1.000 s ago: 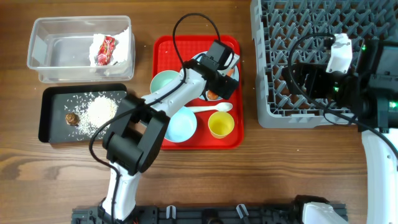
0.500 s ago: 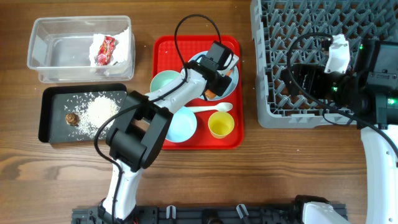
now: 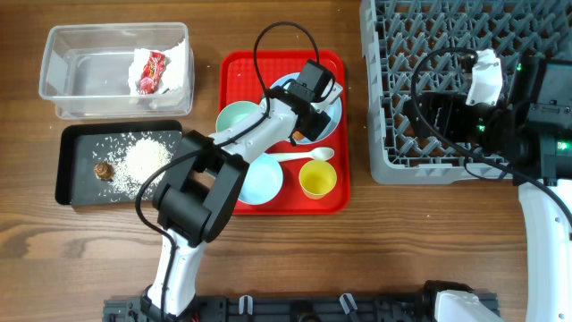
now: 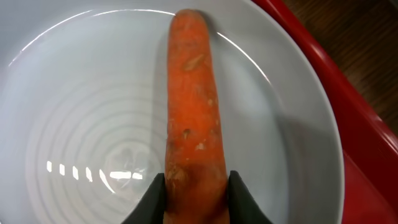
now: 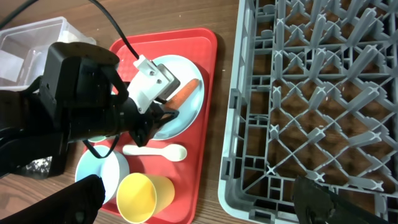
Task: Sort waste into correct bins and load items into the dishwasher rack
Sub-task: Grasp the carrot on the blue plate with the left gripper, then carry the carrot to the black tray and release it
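Change: the left hand [image 4: 196, 194] goes from wide open over the plate [image 4: 81, 124] a second back to clenched on the carrot [image 4: 189, 93] now. In the wrist view both dark fingertips press the sides of its near end. The arm barely shifts over the red tray [image 3: 241, 192]. The carrot doesn't look lifted yet; it lies lengthwise across the plate, far tip near the rim. The right hand [image 5: 202, 202] is unchanged: spread wide, holding nothing, hovering over the rack [image 3: 402, 107].

Meaning: the grasp is made, so lift and carry to a bin comes next. That is probably the black tray [image 3: 76, 183], which already has the food scraps, rice [image 3: 143, 161] and a brown lump [image 3: 104, 169]. The clear tub [image 3: 89, 80] holds the tissue [image 3: 174, 64] and red wrapper [image 3: 152, 72]. The carrot looks like the last waste item. The bowls [image 3: 239, 121], yellow cup [image 3: 317, 179] and spoon [image 3: 299, 156] are all on the red tray, and no dishes are in the rack that I can see.

Materials:
- **Carrot:** matte orange, stubby tapered cylinder, rough skin with pale scuffs and a darker patch near the grip. It looks firm, but it is round and could roll in the pinch.
- **Plate:** glossy pale blue with concentric ridges and light glare, so slick.
- **Red tray:** smooth plastic with a raised lip.
- **Rack:** grey moulded plastic with a grid of pegs.
- **Surface:** brown wood grain.
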`<state>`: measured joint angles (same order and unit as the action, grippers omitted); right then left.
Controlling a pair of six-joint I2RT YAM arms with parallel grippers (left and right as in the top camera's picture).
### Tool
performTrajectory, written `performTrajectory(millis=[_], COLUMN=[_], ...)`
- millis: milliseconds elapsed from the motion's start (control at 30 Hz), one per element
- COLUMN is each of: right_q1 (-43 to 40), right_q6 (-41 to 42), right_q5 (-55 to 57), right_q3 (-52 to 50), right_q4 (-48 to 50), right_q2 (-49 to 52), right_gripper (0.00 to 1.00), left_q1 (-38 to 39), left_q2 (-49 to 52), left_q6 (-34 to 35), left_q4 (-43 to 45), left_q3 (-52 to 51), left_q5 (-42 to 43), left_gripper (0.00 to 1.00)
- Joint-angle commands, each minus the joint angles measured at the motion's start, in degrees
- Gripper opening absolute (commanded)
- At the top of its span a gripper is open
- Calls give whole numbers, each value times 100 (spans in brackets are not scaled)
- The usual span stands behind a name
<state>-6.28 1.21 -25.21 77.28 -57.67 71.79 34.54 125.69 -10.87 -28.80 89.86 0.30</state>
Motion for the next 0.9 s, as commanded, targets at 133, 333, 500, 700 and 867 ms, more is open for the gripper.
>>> performTrajectory(millis=[133,333,500,700,867], right_q1=[-22,-22,-22,-22,-22], right_q6=[-118,-118,-107,-120,-118], right_q5=[39,39,39,42,42], right_q3=[-37,-37,-37,-37,-37], right_q4=[37,87,109,109,173], right_q2=[50,55,55,55,68], right_gripper=[100,100,100,100,100], left_q1=[-31,-50,-203,-734,-1624], left_q2=[-79,-1008,-1867,-2977,-3475], left_q6=[129,765,1239,2188,2822], left_q4=[-107,-232,-551,-1766,-3506], left_q3=[-26,-20,-20,-20,-22], left_q5=[-195,-492,-492,-494,-492], left_gripper=[8,5,4,9,9])
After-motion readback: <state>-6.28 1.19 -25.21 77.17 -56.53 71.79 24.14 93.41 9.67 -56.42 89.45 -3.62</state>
